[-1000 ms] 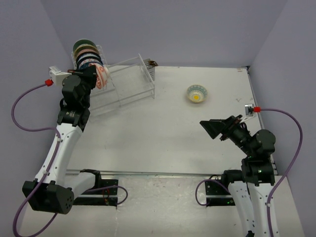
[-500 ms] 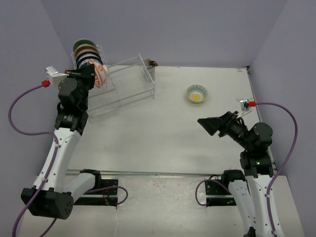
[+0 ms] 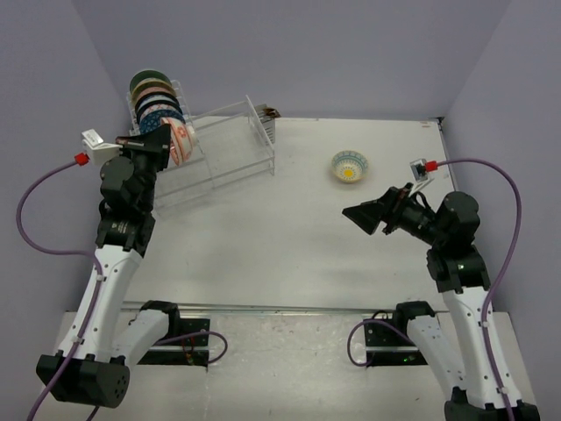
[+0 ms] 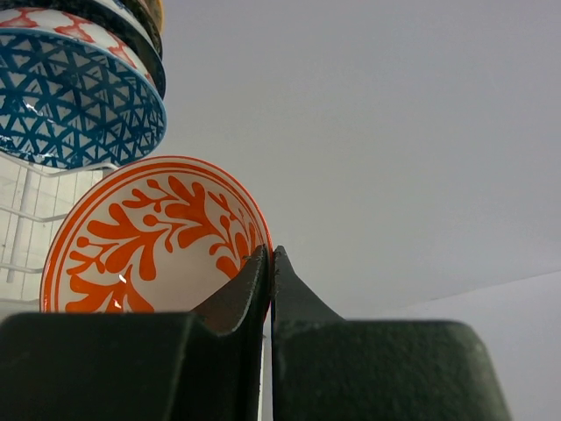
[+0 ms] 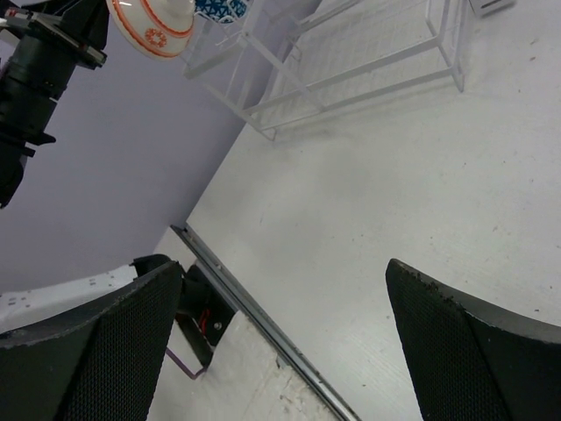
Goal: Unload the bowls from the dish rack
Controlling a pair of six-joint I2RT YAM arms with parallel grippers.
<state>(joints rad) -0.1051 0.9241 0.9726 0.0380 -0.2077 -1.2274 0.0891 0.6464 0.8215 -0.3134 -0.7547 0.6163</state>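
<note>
The left jaws pinch the orange bowl point(image 4: 158, 237) by its rim.

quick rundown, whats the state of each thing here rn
left gripper, shut on the rim of the orange bowl
orange bowl, held on edge, beside the racked bowls
right gripper, open, empty, over the table
racked bowls, standing on edge in the tall tier of the dish rack
yellow flower bowl, upright on the table, apart from the rack

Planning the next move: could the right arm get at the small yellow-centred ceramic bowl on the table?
Likely yes: the right tool stands open near the small yellow-centred ceramic bowl, with bare white table between them.
</note>
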